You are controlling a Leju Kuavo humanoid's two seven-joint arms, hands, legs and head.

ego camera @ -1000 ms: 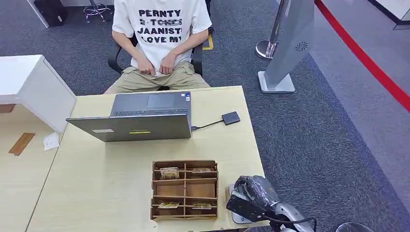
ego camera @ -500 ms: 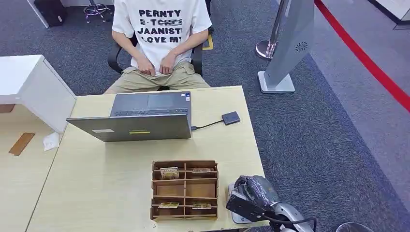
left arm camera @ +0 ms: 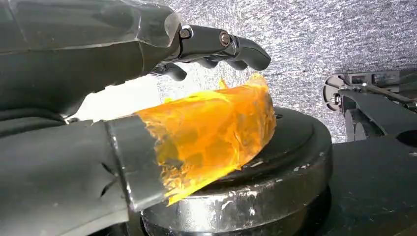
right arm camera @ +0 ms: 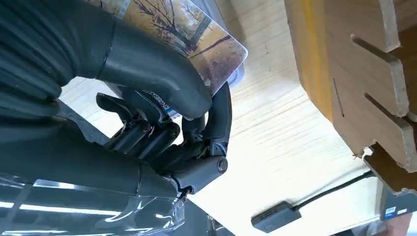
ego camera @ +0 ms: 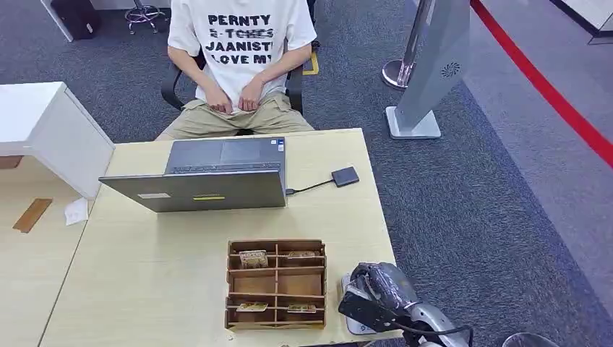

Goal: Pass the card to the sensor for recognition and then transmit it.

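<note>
My right hand (ego camera: 379, 293) rests low over the table's front right corner, just right of the wooden card box (ego camera: 276, 243). In the right wrist view this hand (right arm camera: 162, 98) pinches a card (right arm camera: 196, 34) printed with an autumn tree between thumb and fingers. The sensor (ego camera: 345, 176), a pale flat thing, lies under this hand. A small dark square on a cable from the laptop lies far across the table; it appears again as a dark block (right arm camera: 275, 215) beyond the hand. My left hand (left arm camera: 123, 98) hangs off the table with its fingers (left arm camera: 221, 44) apart from the orange-taped thumb (left arm camera: 211, 128), holding nothing.
A grey laptop (ego camera: 217, 177) stands open mid-table, facing a seated person (ego camera: 242, 65). The box holds a few cards (ego camera: 253, 258) in its compartments. The pale flat sensor (ego camera: 353, 322) lies under my right hand. A white cabinet (ego camera: 50, 130) stands at left.
</note>
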